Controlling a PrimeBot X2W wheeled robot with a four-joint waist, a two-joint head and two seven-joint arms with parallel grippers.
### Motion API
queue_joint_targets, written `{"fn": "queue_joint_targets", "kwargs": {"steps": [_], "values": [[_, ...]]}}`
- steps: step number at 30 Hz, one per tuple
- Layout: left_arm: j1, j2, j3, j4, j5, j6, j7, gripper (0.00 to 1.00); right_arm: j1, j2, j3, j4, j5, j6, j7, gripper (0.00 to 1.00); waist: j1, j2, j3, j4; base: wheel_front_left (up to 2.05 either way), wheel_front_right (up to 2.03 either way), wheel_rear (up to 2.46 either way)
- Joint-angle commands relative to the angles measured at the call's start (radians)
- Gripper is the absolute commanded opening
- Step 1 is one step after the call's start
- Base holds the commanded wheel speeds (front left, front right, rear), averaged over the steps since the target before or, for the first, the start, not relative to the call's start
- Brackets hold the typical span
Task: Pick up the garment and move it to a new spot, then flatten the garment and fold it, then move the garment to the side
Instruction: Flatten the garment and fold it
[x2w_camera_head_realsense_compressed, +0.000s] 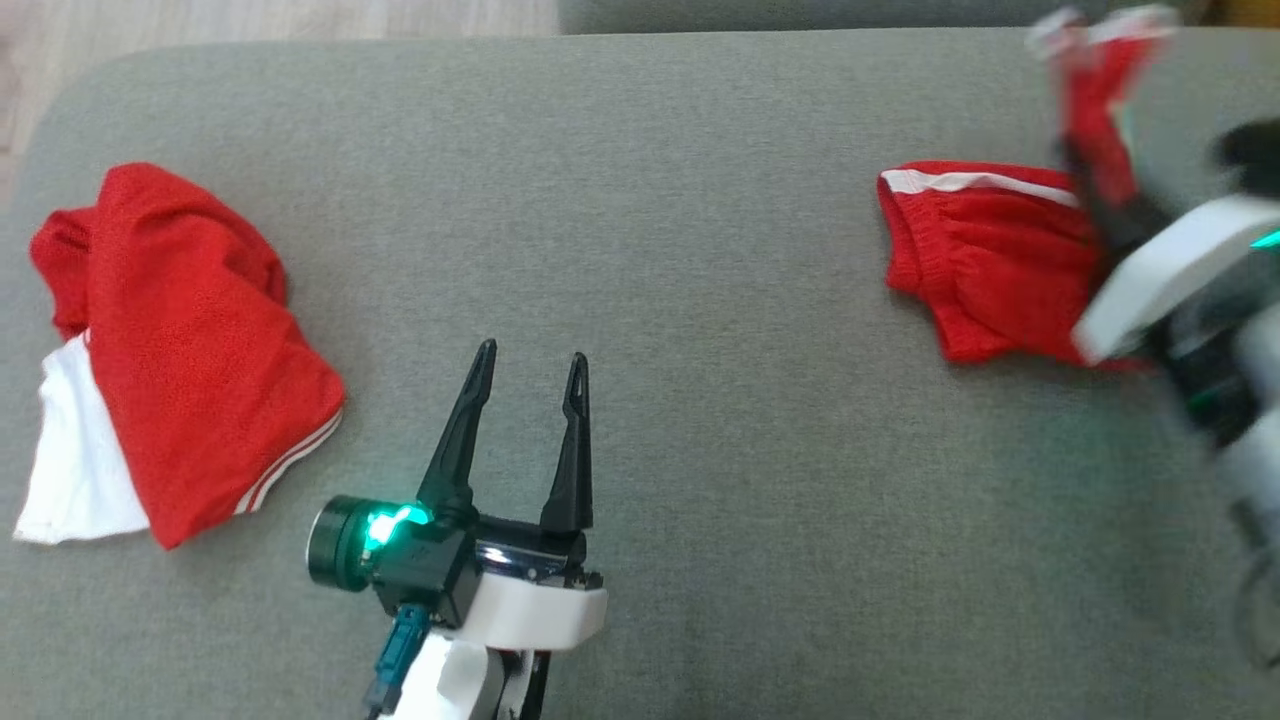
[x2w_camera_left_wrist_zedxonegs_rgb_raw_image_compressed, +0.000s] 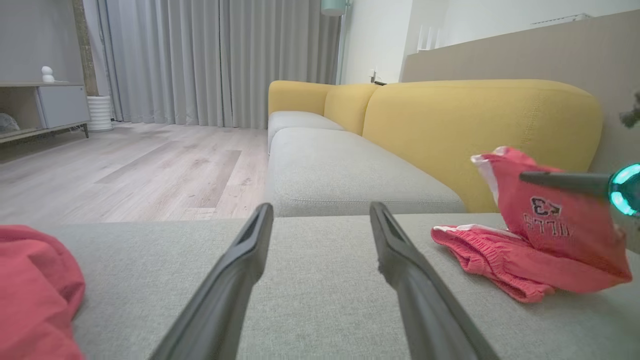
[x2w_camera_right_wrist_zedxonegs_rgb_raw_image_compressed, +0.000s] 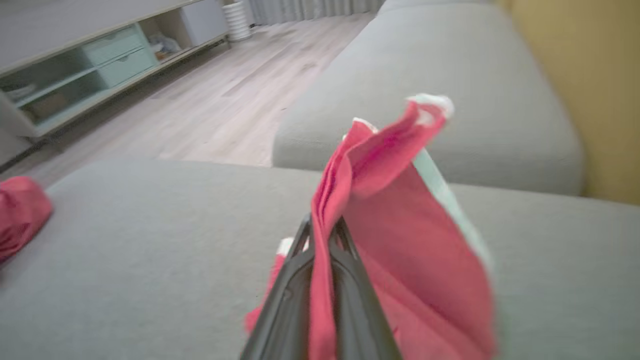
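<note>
Right wrist view: right hand (x2w_camera_right_wrist_zedxonegs_rgb_raw_image_compressed: 322, 223) is clamped on a bunched edge of the red garment (x2w_camera_right_wrist_zedxonegs_rgb_raw_image_compressed: 400, 240), which is part lifted, the rest trailing on the grey cushion (x2w_camera_head_realsense_compressed: 640, 200) at its right end. Fabric looks light, limp and thin; the elastic waistband (x2w_camera_head_realsense_compressed: 930, 268) is probably the firmer hold. Left hand (x2w_camera_head_realsense_compressed: 532, 352) has its fingers apart and holds nothing.

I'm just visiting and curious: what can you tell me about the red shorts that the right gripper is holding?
The red shorts look like thin sports mesh, with white side trim, a gathered waistband and dark printed lettering. The right gripper is shut on one edge and holds that part raised, while the rest lies crumpled on the grey sofa cushion, toward the robot's right.
</note>
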Motion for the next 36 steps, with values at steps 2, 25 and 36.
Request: {"fn": "queue_joint_targets", "kwargs": {"steps": [2,25,36], "values": [[0.0,-0.003,0.022,-0.025,-0.015,0.005,-0.005,1.0,0.05,0.065,0.015,-0.049,0.004,0.007,0.008,0.0,0.0001,0.0,0.004,0.016,0.0,0.0,0.0],[0.146,-0.003,0.159,-0.103,-0.028,0.009,-0.005,1.0,0.531,0.238,-0.408,-0.32,-0.383,0.007,-0.342,1.0,0.0001,0.0,-0.194,-0.005,0.0,0.0,0.0],[0.288,-0.003,0.228,-0.021,0.057,-0.04,-0.005,1.0,0.844,0.407,-0.456,-0.398,-0.584,0.007,-0.342,1.0,0.0001,0.0,-0.287,-0.003,0.0,0.0,0.0]]}}
